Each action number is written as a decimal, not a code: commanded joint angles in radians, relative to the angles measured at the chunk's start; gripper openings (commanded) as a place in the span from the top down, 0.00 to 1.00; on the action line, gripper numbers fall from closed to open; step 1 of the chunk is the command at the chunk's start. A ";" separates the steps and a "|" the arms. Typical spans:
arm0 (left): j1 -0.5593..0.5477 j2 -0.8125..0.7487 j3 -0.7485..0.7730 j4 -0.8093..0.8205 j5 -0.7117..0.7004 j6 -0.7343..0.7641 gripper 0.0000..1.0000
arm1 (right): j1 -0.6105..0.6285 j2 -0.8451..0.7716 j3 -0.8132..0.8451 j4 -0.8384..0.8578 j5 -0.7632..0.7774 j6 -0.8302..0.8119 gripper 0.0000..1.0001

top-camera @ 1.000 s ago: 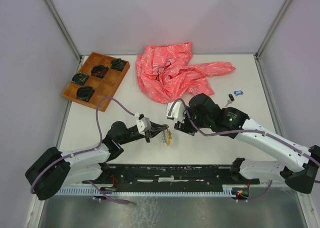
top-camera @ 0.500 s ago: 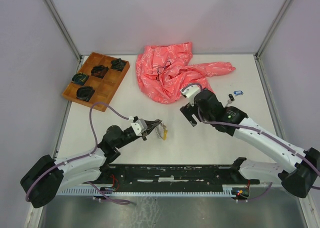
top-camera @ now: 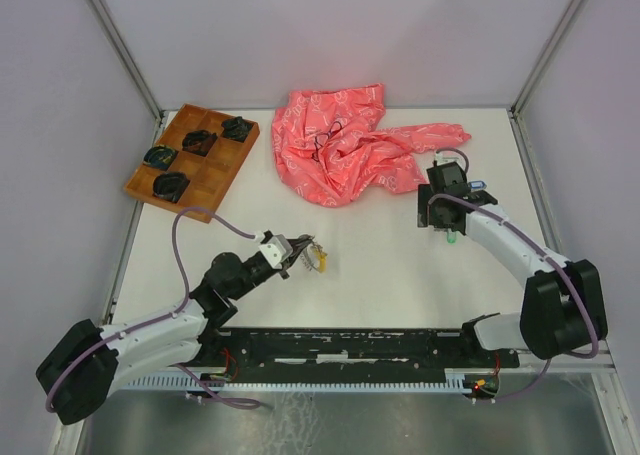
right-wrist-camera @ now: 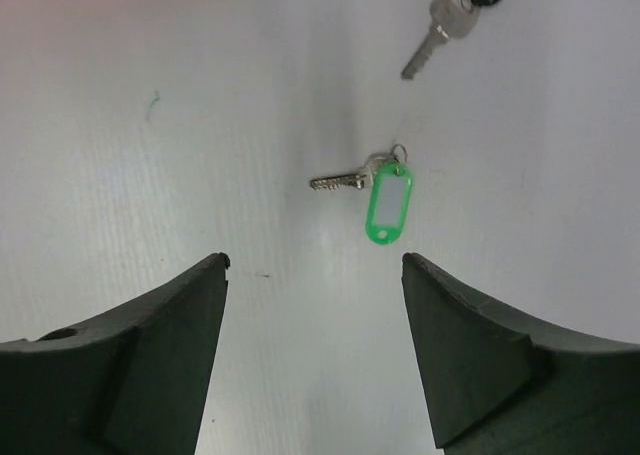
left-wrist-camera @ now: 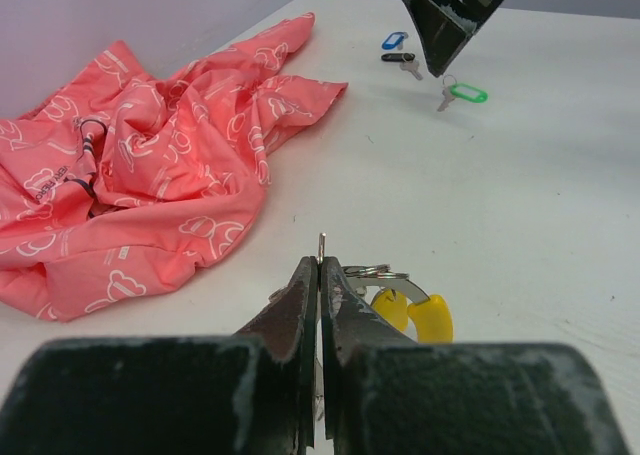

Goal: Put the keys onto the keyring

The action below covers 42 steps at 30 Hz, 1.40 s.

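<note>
My left gripper (top-camera: 300,251) is shut edge-on on the thin grey keyring (left-wrist-camera: 322,243), held a little above the table. A yellow-headed key (left-wrist-camera: 412,315) hangs on the ring just right of the fingers; it also shows in the top view (top-camera: 321,263). My right gripper (right-wrist-camera: 315,265) is open and empty, hovering over the green-tagged key (right-wrist-camera: 388,203), which lies flat just ahead of the fingertips. A black-headed key (right-wrist-camera: 455,10) lies beyond it. The left wrist view shows the green key (left-wrist-camera: 465,93), the black key (left-wrist-camera: 400,60) and a blue-tagged key (left-wrist-camera: 394,41) under the right gripper (left-wrist-camera: 440,45).
A crumpled red cloth (top-camera: 345,145) with a thin dark cord loop (top-camera: 325,140) lies at the back centre. A wooden compartment tray (top-camera: 192,155) holding dark bundles stands at the back left. White walls enclose the table on three sides.
My right arm has swung away from the left gripper to the back right, over the loose keys. My left gripper has drawn back slightly with the ring and yellow key.
</note>
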 commanded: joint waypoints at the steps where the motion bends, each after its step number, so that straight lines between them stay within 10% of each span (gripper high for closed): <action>1: 0.000 -0.007 0.005 0.036 0.002 0.022 0.97 | -0.099 0.042 -0.033 0.091 -0.039 0.125 0.24; 29: 0.000 0.040 0.052 -0.033 0.031 0.020 0.97 | -0.351 0.274 -0.015 0.208 -0.204 0.119 0.87; 42: 0.001 0.048 0.069 -0.061 0.040 0.020 0.97 | -0.183 0.239 0.215 -0.241 -0.315 -0.014 0.99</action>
